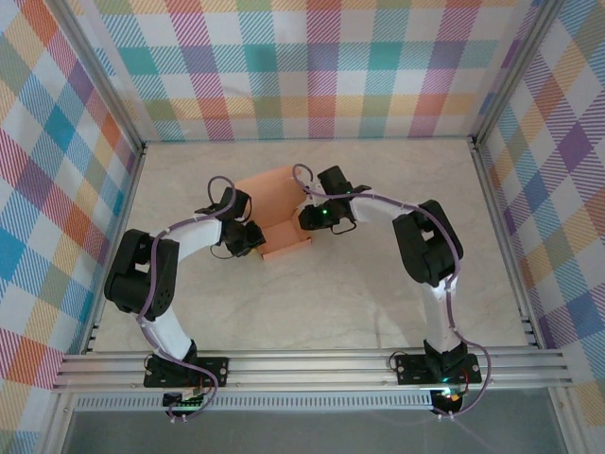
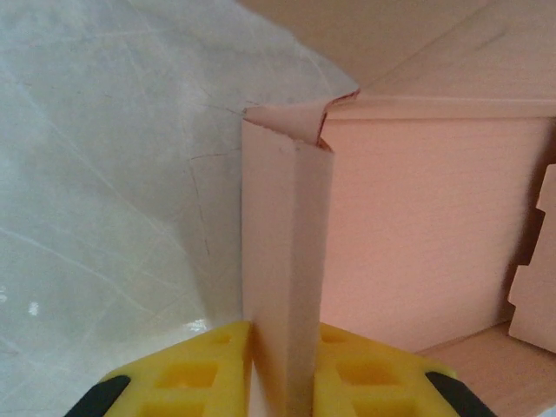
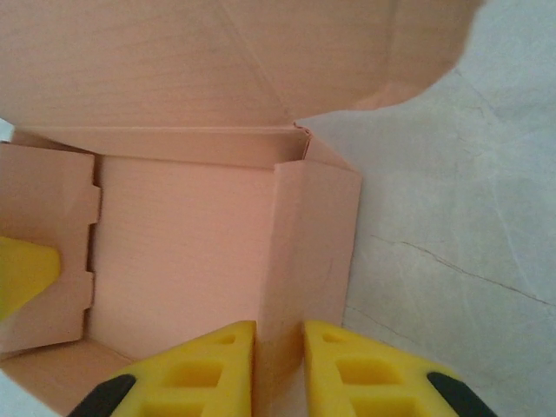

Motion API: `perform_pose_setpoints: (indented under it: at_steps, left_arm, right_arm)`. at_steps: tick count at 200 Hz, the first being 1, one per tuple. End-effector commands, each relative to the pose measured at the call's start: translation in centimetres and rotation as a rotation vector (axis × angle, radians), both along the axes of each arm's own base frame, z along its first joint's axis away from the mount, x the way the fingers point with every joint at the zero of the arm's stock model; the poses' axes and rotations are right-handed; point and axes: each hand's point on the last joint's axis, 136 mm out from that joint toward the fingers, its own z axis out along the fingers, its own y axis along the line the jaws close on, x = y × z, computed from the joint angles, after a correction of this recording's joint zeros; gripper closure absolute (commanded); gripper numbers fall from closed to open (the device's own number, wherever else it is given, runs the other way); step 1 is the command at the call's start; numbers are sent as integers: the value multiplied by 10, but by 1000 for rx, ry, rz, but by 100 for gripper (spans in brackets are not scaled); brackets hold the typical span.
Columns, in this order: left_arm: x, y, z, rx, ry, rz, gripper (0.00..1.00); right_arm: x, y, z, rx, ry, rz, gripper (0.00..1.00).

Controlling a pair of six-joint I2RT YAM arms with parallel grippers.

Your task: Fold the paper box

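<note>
1. We are looking at the box (image 1: 274,203) sitting open on the worktop (image 1: 397,284). It is around the middle, somewhat nearer the far edge than the near one.
2. We are gripping it from both sides. The left tool (image 1: 251,236) is meeting its left side and the right tool (image 1: 314,218) its right side.
3. In the left wrist view, the left tool (image 2: 285,337) is pinching the upright, folded left wall (image 2: 287,226) of the box (image 2: 417,226). The card is standing between the two yellow fingers (image 2: 191,373) with hardly any gap around it.
4. In the right wrist view, the right tool (image 3: 278,339) is narrow and gripping the right wall (image 3: 313,252). The card is running up between its fingers (image 3: 200,365).
5. The lid (image 3: 217,61) is standing open beyond the box floor (image 3: 174,252).
6. A tabbed flap (image 3: 43,252) is lining the far inner side, and a yellow fingertip (image 3: 22,269) of the left tool is showing beside it.
7. Pale worktop (image 3: 452,217) is showing just outside each pinched wall.
</note>
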Motion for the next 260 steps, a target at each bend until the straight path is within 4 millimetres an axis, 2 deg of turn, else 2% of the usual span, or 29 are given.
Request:
perform_pose_setpoints:
  at_steps: [1,33,123,157,181,224,233,238,245,255,260]
  left_arm:
    - [-3,-9,-3,-2,21,-38,79]
    - [-2,-11,-4,-5,23,-44,79]
    - [-3,-14,-4,-6,23,-60,80]
    - [-3,-14,-3,-6,21,-61,80]
    - [-3,-14,-2,-6,18,-62,80]
    - [-2,-15,-1,-9,18,-63,80]
    - [-2,-15,-1,-10,17,-63,80]
    - [-2,-15,-1,-9,17,-63,80]
    - [-2,-15,-1,-10,17,-63,80]
    - [-2,-16,-2,-10,18,-64,80]
    - [-1,-15,-1,-10,16,-63,80]
  right_arm:
    - [-15,-1,-18,-149,2,59,80]
    - [-19,-4,-27,-294,-47,78,80]
    - [-21,-8,-41,-563,-141,129,79]
    - [-20,-11,-42,-618,-165,132,86]
    - [-17,-16,-42,-677,-190,128,100]
    - [-14,-24,-45,-789,-241,131,100]
    - [-14,-23,-45,-785,-243,129,82]
    - [-13,-23,-45,-782,-246,127,80]
    - [-13,-22,-45,-778,-248,129,84]
    - [-13,-23,-45,-789,-255,130,100]
    - [-12,-24,-45,-798,-260,126,100]
